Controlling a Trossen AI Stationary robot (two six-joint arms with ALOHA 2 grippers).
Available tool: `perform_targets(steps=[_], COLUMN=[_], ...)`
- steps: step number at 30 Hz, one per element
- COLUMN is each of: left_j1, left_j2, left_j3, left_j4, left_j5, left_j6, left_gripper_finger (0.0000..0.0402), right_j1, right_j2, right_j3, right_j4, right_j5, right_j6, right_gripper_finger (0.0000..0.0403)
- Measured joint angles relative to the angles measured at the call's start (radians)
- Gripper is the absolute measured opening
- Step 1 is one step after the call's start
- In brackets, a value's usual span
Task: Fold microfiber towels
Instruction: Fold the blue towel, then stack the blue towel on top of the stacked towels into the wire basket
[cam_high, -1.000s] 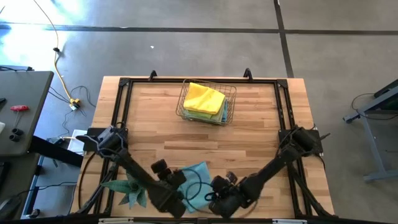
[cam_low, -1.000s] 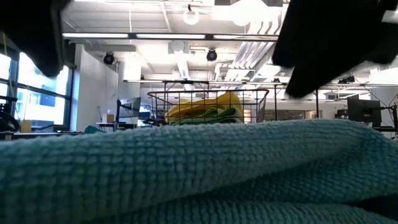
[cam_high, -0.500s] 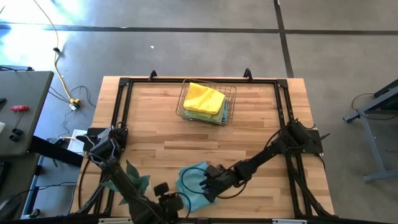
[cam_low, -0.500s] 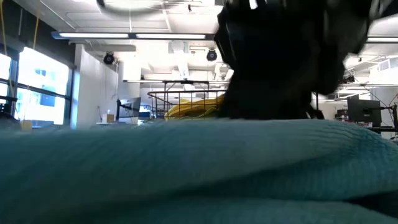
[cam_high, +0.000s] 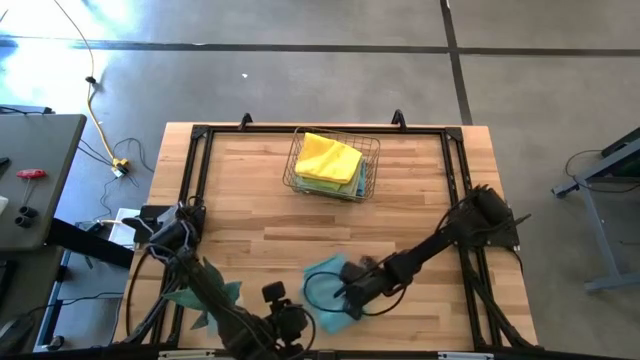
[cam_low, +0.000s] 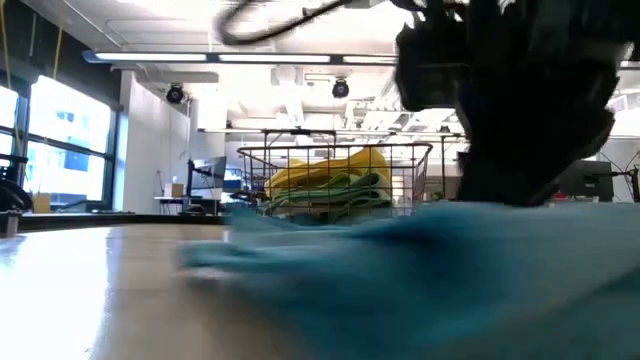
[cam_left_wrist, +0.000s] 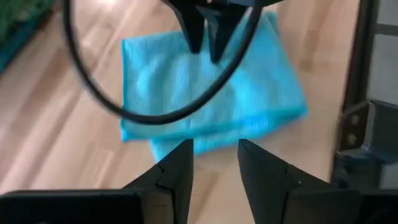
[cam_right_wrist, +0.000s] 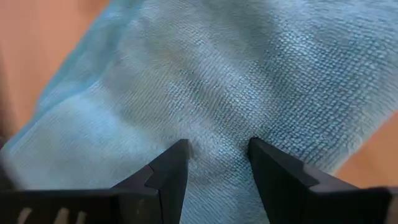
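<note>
A folded light blue microfiber towel (cam_high: 322, 272) lies flat on the wooden table near its near edge, and it also fills the right wrist view (cam_right_wrist: 249, 74). My right gripper (cam_high: 346, 292) stands over it, open, with its fingertips down on the cloth. My left gripper (cam_left_wrist: 214, 163) hangs open just off the towel's left side, close to the table's near edge, and touches nothing. More towels, a yellow one (cam_high: 328, 155) on top, lie in the wire basket (cam_high: 296, 165) at the far middle. My right gripper rests its two spread fingertips (cam_left_wrist: 198, 38) on the towel's top layer (cam_right_wrist: 217, 127), with nothing pinched between them. The fingers slant down from the table's right side. The towel lies flat on the table under them.
A spiky green plant (cam_high: 205, 300) lies at the near left beside my left arm. A black cable loop (cam_left_wrist: 149, 115) hangs over the towel. A black frame (cam_high: 190, 190) runs around the table. Bare wood lies between the towel and the basket.
My left gripper has drawn back off the towel toward the table's near edge and tipped. My right gripper has gone from the near edge toward the far side and come down onto the towel. The towel has slid away from the near edge, a little to the right.
</note>
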Motion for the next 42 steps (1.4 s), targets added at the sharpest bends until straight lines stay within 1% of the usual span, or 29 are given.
perform_targets(steps=[5,8,11,13,15,17,21,24,26,29,32,34,36,38,40,42], left_j1=[0.022,0.038,0.06,0.08,0.098,0.118,0.158,0.179,0.189,0.2,0.215,0.226,0.237,0.252,0.266,0.281], left_j2=[0.0,0.0,0.0,0.001,0.002,0.002,0.002,0.001,0.002,0.002,0.003,0.003,0.003,0.003,0.003,0.002], left_j3=[0.0,0.0,0.0,0.0,0.0,0.0,0.0,-0.028,-0.071,-0.135,-0.206,-0.23,-0.247,-0.265,-0.272,-0.277], left_j4=[0.001,0.004,0.004,0.004,0.004,0.005,0.032,0.112,0.164,0.21,0.272,0.314,0.369,0.445,0.523,0.58], left_j5=[-0.052,-0.051,0.009,0.056,0.065,0.055,0.055,0.116,0.193,0.304,0.402,0.45,0.487,0.518,0.536,0.545], left_j6=[0.036,-0.013,-0.083,-0.094,-0.093,-0.068,0.056,0.21,0.306,0.389,0.441,0.479,0.515,0.536,0.544,0.545], left_gripper_finger=[0.0117,0.0117,0.0117,0.0117,0.0117,0.0117,0.0117,0.0117,0.0117,0.0117,0.0117,0.0117,0.0117,0.0117,0.0117,0.0117], right_j1=[-0.038,-0.057,-0.062,-0.062,-0.062,-0.062,-0.062,-0.062,-0.06,-0.041,-0.009,0.013,0.032,0.048,0.057,0.062], right_j2=[-0.125,-0.187,-0.256,-0.296,-0.336,-0.374,-0.414,-0.425,-0.429,-0.446,-0.472,-0.493,-0.508,-0.515,-0.516,-0.505], right_j3=[-0.003,-0.003,-0.003,-0.002,-0.002,-0.001,-0.001,0.0,0.0,0.0,0.0,0.0,0.0,0.0,0.0,0.0], right_j4=[-0.285,-0.395,-0.407,-0.409,-0.427,-0.445,-0.458,-0.469,-0.513,-0.584,-0.679,-0.775,-0.872,-0.933,-0.926,-0.892], right_j5=[0.092,0.104,0.109,0.121,0.146,0.17,0.157,0.106,0.053,-0.014,-0.024,0.006,0.067,0.14,0.197,0.226], right_j6=[-0.025,-0.024,-0.03,-0.049,-0.062,-0.061,-0.059,-0.002,0.026,0.056,0.101,0.144,0.211,0.284,0.339,0.364], right_gripper_finger=[0.0167,0.0167,0.0167,0.0167,0.0167,0.0167,0.0167,0.0167,0.0167,0.0167,0.0167,0.0167,0.0167,0.0167,0.0167,0.0167])
